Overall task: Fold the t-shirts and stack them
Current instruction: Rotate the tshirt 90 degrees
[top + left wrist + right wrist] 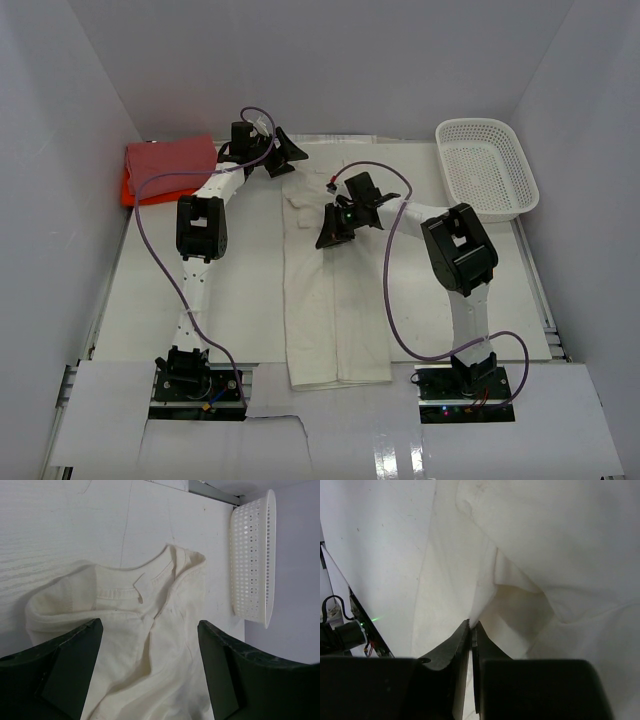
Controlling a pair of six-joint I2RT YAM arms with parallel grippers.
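A cream t-shirt (335,320) lies in a long strip down the middle of the table, its collar end at the far side. My left gripper (289,153) hovers open over that collar end; in the left wrist view the collar (150,580) shows between the wide-apart jaws of the gripper (149,625). My right gripper (326,237) is shut on a fold of the cream shirt (520,600) near its upper part, with the cloth pinched at the tips of the gripper (471,625). A folded dusty pink-red shirt (170,158) lies on a bright orange shirt (130,190) at the far left.
A white mesh basket (478,122) stands at the far right corner and also shows in the left wrist view (252,555). White walls close in the table on the left, right and back. Purple cables hang from both arms.
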